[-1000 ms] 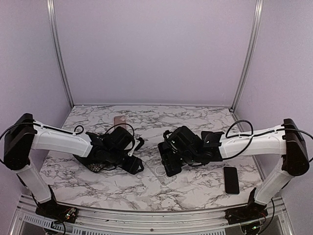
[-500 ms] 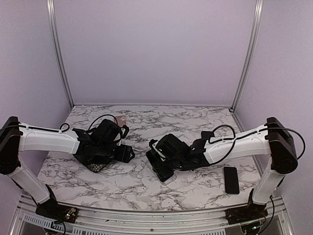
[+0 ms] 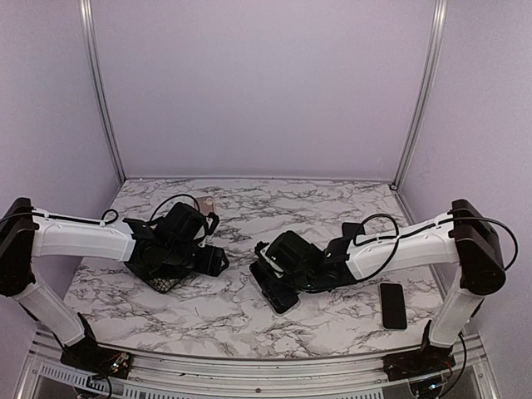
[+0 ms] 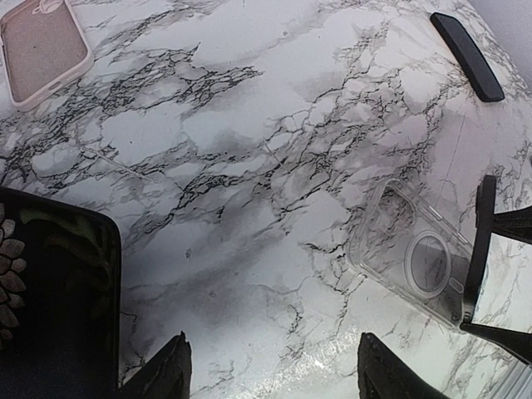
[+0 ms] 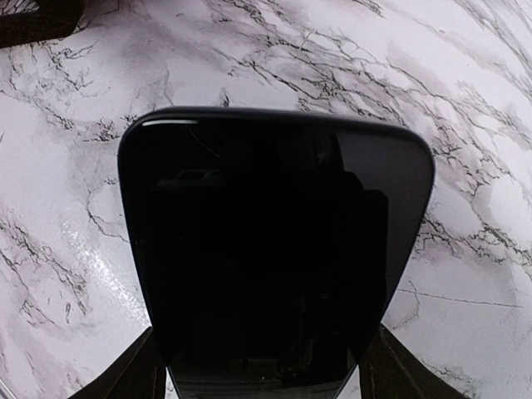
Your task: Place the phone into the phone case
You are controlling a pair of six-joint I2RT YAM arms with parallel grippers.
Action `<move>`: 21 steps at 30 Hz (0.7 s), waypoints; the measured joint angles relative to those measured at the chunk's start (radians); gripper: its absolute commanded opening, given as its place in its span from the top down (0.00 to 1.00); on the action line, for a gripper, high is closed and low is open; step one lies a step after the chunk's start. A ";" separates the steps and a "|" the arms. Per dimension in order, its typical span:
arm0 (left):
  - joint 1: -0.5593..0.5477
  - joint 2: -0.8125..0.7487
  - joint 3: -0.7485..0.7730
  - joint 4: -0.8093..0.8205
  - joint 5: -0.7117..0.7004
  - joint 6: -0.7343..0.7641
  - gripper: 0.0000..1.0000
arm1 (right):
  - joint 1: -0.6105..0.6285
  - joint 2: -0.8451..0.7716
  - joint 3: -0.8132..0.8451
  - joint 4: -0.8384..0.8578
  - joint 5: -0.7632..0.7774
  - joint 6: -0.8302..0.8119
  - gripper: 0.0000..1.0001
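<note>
Phones [image 5: 274,249] x2, cases [image 4: 413,259] x3

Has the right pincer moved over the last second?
Yes: the right pincer, gripping a glossy black phone, slid left, away from the second black phone lying flat.

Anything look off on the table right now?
Nothing spilled or damaged. Only oddity: a second black phone lies loose at the near right, while the right claw holds a phone. The clear case lies flat, hard to see against the marble table.
</note>
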 measured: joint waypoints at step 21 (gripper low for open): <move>0.000 0.003 0.001 -0.007 -0.002 0.005 0.31 | -0.013 0.164 0.235 -0.402 -0.037 0.154 0.01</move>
